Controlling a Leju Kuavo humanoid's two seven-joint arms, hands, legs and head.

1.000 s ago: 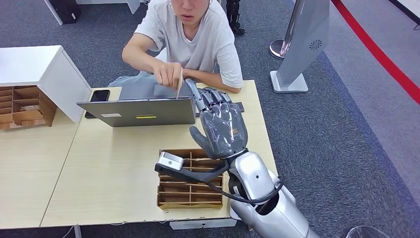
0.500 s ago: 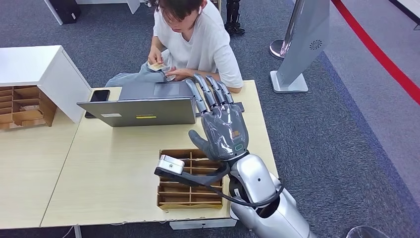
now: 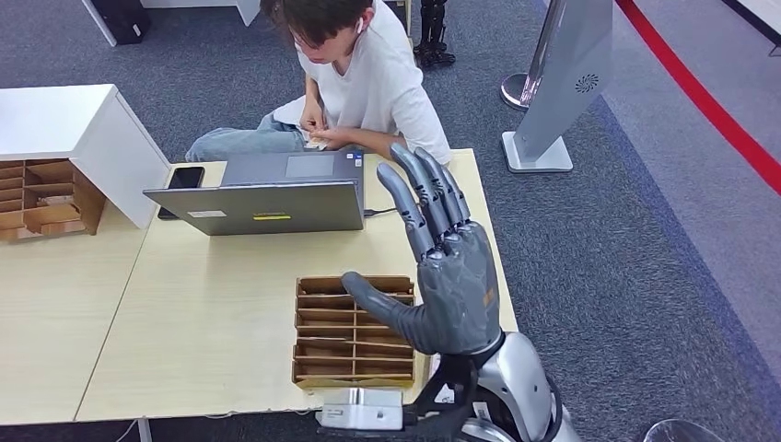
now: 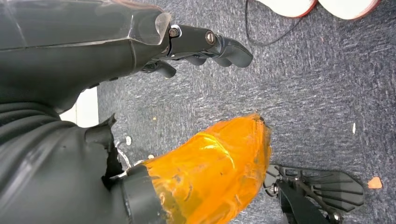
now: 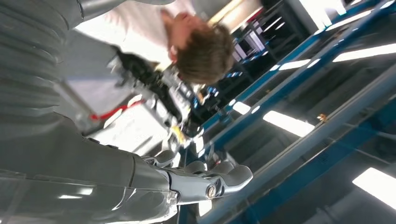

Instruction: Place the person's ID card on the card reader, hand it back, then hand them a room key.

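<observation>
The right hand (image 3: 451, 276) stands raised at lower centre, fingers spread, grasping nothing, above the wooden compartment tray (image 3: 354, 330). The left hand (image 4: 140, 42) hangs over carpet, fingers loosely curled, empty. At top centre, the person (image 3: 368, 74) holds a card (image 3: 316, 143) behind the laptop (image 3: 262, 198), whose yellow label is unreadable.

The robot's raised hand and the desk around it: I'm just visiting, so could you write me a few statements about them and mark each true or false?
1. The right hand is raised above the table with fingers spread and holds nothing. True.
2. The laptop lies closed flat. False: it stands open, facing the person.
3. A black phone lies beside the laptop. True.
4. The wooden divided tray sits on the floor. False: it sits on the table.
5. The person is reaching toward the robot's hand. False: both their hands are at their lap.
</observation>
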